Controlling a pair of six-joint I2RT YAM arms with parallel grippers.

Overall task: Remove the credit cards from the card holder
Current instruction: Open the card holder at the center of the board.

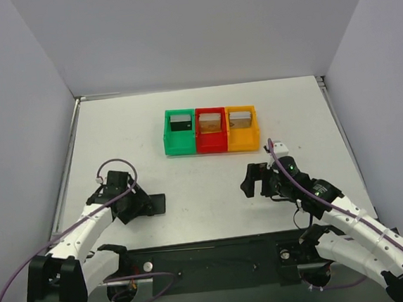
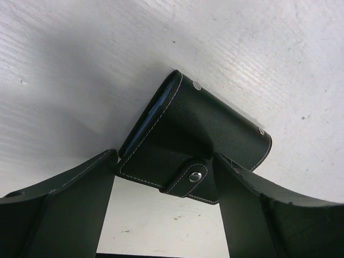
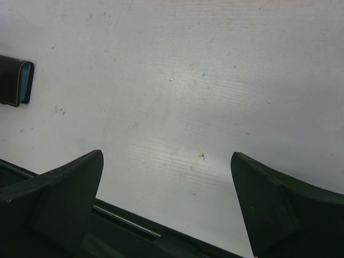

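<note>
The card holder [image 2: 183,126] is a black stitched leather wallet with a snap tab, lying shut on the white table. My left gripper [image 2: 165,161] is at its near end, with one fingertip at its edge and the other over its top face. A bluish card edge shows in the holder's open side. In the top view the holder [image 1: 157,203] lies at the left gripper [image 1: 147,205], near the front left. My right gripper [image 1: 249,182] hangs open over bare table at the front right, with nothing between its fingers [image 3: 75,177]. Its wrist view catches the holder's end [image 3: 15,80] at the far left.
Green [image 1: 169,136], red [image 1: 201,142] and orange [image 1: 254,129] bins stand in a row at the back centre, each with a small item inside. A black base rail [image 1: 218,259] runs along the near edge between the arm bases.
</note>
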